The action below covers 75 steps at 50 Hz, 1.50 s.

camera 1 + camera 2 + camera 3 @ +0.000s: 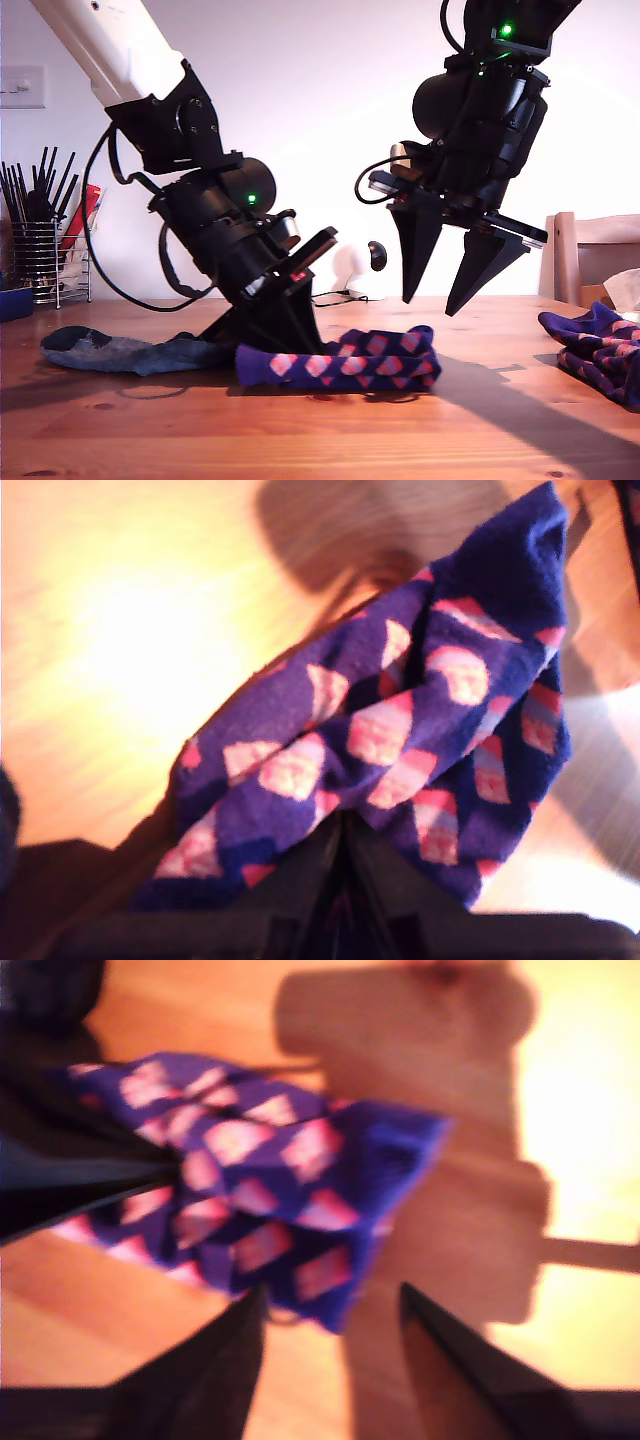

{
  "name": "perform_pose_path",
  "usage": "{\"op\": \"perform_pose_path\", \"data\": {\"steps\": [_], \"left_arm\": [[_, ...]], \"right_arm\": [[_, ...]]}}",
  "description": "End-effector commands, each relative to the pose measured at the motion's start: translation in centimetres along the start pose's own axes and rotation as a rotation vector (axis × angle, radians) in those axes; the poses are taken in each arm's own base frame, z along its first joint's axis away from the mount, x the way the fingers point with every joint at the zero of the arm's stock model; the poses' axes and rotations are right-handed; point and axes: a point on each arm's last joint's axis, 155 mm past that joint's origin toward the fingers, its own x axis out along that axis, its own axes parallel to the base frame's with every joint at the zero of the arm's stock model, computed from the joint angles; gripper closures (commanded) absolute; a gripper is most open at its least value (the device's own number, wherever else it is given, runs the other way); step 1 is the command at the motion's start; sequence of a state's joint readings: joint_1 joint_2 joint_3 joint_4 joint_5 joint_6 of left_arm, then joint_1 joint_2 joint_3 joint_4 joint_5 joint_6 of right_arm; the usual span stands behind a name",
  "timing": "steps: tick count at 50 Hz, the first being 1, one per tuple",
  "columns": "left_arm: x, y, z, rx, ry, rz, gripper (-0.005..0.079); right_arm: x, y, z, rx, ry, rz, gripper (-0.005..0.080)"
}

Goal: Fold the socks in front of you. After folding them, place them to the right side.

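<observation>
Grey sock (130,350) clearest in exterior view, beside checked sock (345,365)

Soft knit navy-purple sock with red-pink diamond checks (350,365): folded into a doubled bundle, lying flat on the wooden counter (300,440) at the centre of the exterior view. Plain dark grey-blue sock (130,352): limp and crumpled, lying flat toward the exterior view's left, just beside the checked bundle. Second navy-purple checked sock (595,350): bunched at the exterior view's right edge, well apart.
</observation>
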State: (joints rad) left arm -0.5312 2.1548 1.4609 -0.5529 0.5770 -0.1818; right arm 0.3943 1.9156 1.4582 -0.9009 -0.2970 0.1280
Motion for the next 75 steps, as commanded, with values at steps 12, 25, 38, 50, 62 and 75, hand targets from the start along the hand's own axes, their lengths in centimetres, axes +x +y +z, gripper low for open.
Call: {"op": "perform_pose_path", "data": {"steps": [12, 25, 38, 50, 62, 75], "left_arm": [[3.5, 0.9, -4.0, -0.057, 0.115, 0.01, 0.0766], [3.5, 0.9, -3.9, -0.061, 0.11, 0.01, 0.0766], [3.5, 0.9, -3.3, -0.054, 0.089, 0.002, 0.0766], [3.1, 1.2, -2.7, -0.061, 0.068, -0.017, 0.0766], [3.0, 1.2, -2.5, -0.061, 0.062, -0.028, 0.0766], [3.0, 0.9, -2.3, -0.054, 0.056, -0.045, 0.0766]], "right_arm": [[2.2, -0.5, -1.1, 0.007, 0.056, 0.001, 0.034], [3.8, -1.3, -2.2, 0.027, 0.086, -0.004, 0.0341], [3.7, -1.4, -2.1, -0.014, 0.08, 0.003, 0.0341], [2.2, -0.7, -0.4, -0.057, -0.018, 0.015, 0.0343], [-0.5, -0.1, 0.1, -0.083, -0.134, 0.018, 0.0347], [-1.4, 0.0, -1.1, -0.088, -0.229, 0.062, 0.0347]]}}
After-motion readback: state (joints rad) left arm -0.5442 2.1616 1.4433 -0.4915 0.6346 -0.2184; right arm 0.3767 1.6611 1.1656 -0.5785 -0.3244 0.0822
